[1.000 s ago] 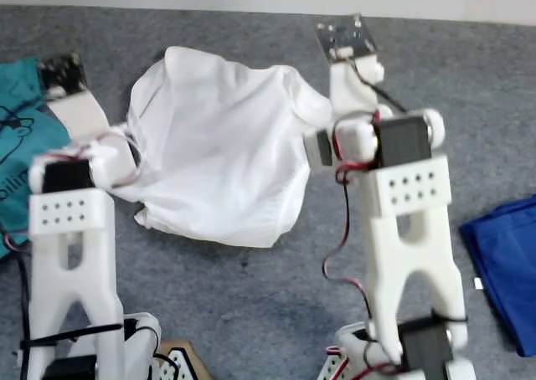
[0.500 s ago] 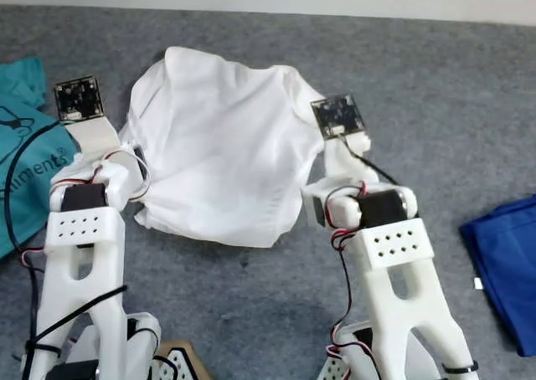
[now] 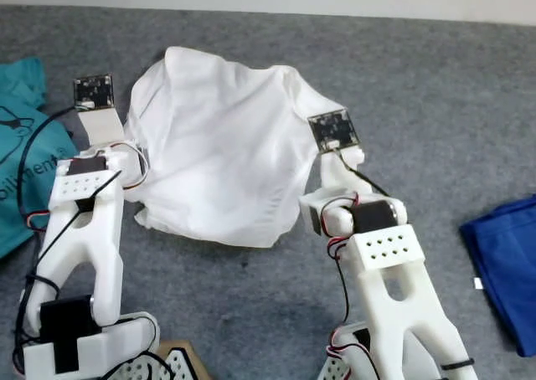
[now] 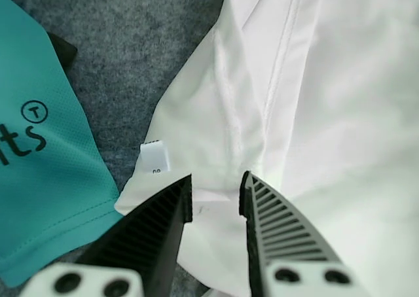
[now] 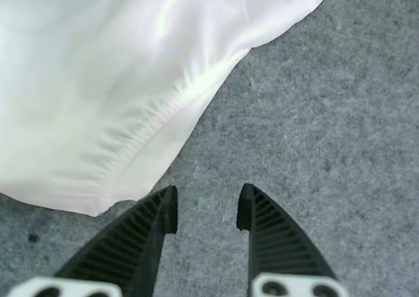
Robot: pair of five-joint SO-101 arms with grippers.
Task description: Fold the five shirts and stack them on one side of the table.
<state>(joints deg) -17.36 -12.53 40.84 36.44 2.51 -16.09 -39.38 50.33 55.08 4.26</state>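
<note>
Left gripper (image 4: 216,193) hangs open over the edge of the white shirt (image 3: 218,162), near its small white tag (image 4: 155,158). Dark lettering marks the teal shirt (image 4: 46,179) alongside. Right gripper (image 5: 206,209), jaws apart, is over the grey table (image 5: 327,114), just off the white shirt's hem.

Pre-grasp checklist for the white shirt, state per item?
1. Left gripper open: ok, jaws apart over the white shirt edge beside its tag.
2. Right gripper open: ok, jaws apart.
3. Right gripper over cloth: not ok, it is over bare table just off the shirt's edge.
4. White shirt spread flat: not ok, it is bunched, with creases.
5. Teal shirt apart from the white one: cannot tell, their edges come close by the left gripper.
6. Blue shirt out of the way: ok, apart from the white shirt, on the right arm's side.
</note>
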